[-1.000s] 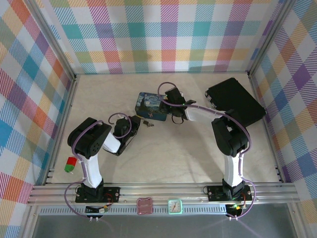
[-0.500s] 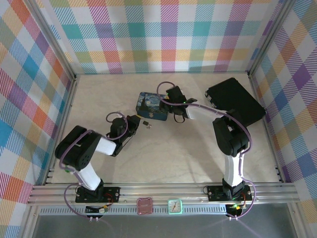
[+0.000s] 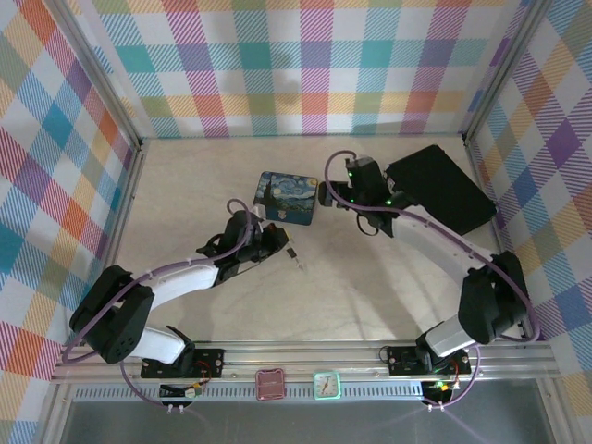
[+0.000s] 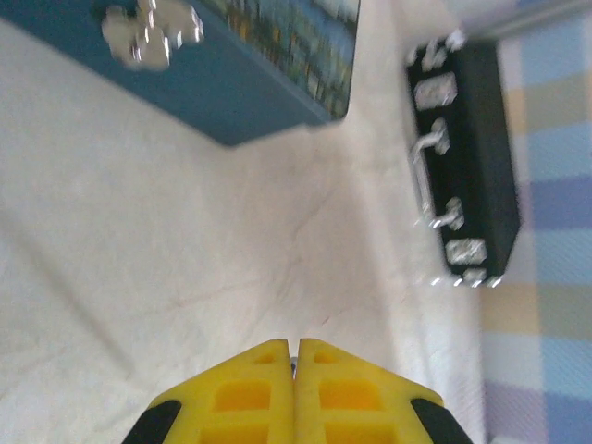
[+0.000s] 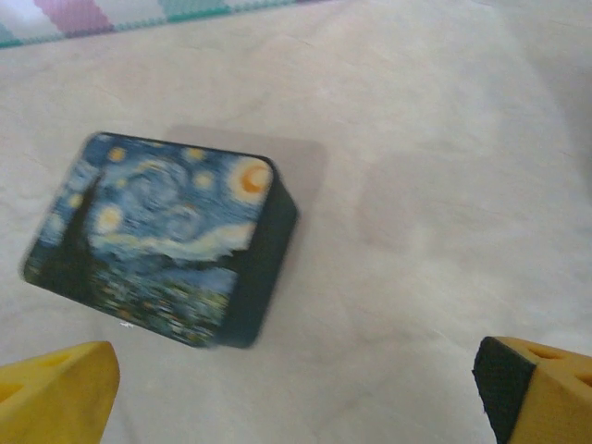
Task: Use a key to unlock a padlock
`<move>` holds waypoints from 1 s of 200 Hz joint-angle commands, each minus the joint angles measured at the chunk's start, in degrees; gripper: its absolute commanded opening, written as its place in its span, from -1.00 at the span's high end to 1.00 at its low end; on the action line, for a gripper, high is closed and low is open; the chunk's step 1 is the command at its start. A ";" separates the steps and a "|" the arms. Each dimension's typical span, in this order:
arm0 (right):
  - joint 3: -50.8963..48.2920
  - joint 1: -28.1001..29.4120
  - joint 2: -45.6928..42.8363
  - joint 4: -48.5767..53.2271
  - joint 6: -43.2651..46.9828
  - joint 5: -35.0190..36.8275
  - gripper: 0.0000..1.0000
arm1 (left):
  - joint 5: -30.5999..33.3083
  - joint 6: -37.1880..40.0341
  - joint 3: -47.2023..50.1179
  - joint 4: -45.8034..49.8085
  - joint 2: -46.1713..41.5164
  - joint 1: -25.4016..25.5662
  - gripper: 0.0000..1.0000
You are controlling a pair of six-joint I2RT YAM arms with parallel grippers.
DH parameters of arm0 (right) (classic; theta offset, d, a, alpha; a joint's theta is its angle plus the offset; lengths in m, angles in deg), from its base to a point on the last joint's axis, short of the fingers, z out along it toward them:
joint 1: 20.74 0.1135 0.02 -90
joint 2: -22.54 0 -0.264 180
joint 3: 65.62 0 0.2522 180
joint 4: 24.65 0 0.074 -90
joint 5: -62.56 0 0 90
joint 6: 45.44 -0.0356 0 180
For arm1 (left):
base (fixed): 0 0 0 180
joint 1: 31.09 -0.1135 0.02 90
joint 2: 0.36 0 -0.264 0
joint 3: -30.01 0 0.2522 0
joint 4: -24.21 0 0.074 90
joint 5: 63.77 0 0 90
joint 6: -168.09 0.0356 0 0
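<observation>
The fingers [image 4: 250,398] of the left gripper [image 4: 294,350] were pressed together low over the table [image 3: 370,277], near the painted tin [image 5: 157,231]. Where the padlock lay could not be told. The right gripper [image 5: 296,375] hovered beside the tin, fingers wide apart and empty, with the black case [image 4: 462,157] beyond. Which step this was could not be told either, nor what the left gripper would do next
</observation>
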 commanded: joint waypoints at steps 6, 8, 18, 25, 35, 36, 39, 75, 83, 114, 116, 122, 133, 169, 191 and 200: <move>-5.72 -1.60 -3.83 2.97 2.63 2.96 -0.98 | 0.32 3.45 -2.35 6.40 2.72 3.25 1.00; -6.08 -1.65 -4.18 3.00 2.68 3.18 -0.98 | 0.45 3.43 -2.42 6.32 3.00 3.45 1.00; -7.76 -2.37 -5.57 2.83 2.80 4.07 -0.98 | 0.91 3.41 -2.77 5.88 4.48 4.16 1.00; -8.83 -2.88 -6.52 2.49 2.92 4.27 -0.98 | 1.42 3.54 -2.95 5.57 5.46 4.48 1.00; -10.10 -3.94 -7.59 2.09 2.78 4.24 -0.98 | 1.77 3.44 -3.15 4.90 6.88 4.58 1.00; -10.16 -4.04 -7.69 2.04 2.75 4.22 -0.98 | 1.76 3.45 -3.15 4.79 7.02 4.54 1.00; -10.58 -4.38 -7.96 1.92 2.69 4.15 -0.98 | 1.76 3.44 -3.20 4.44 7.42 4.59 1.00; -13.18 -7.68 -9.01 0.13 4.27 4.03 -0.98 | 2.56 3.75 -4.36 4.01 11.22 4.60 0.96; -13.57 -8.34 -9.01 -0.16 4.92 4.80 -0.98 | 2.78 3.81 -4.53 4.23 11.57 4.65 0.85; -15.41 -11.71 -9.11 -2.17 9.06 6.59 -0.98 | 5.32 4.97 -5.81 7.33 9.77 4.59 0.16; -15.58 -11.98 -9.10 -2.44 9.32 6.75 -0.98 | 5.70 5.20 -6.08 7.84 9.50 4.60 0.12; -16.07 -12.53 -8.97 -3.21 10.63 7.23 -0.98 | 7.07 5.97 -6.77 9.59 8.56 4.51 0.01; -17.61 -14.09 -8.67 -6.04 13.49 8.70 -0.98 | 9.69 7.91 -8.24 12.84 6.50 4.08 -0.18; -22.49 -19.66 -5.64 -16.13 20.85 6.06 -0.98 | 15.06 16.50 -12.71 21.12 -0.21 -1.16 -0.50; -25.39 -24.69 -2.89 -24.02 20.71 -0.37 -0.98 | 21.57 23.98 -14.93 25.50 -3.14 -6.58 -0.68; -27.04 -26.09 -1.98 -28.53 20.82 -2.34 -0.98 | 24.05 26.88 -14.85 25.22 -4.14 -9.20 -0.70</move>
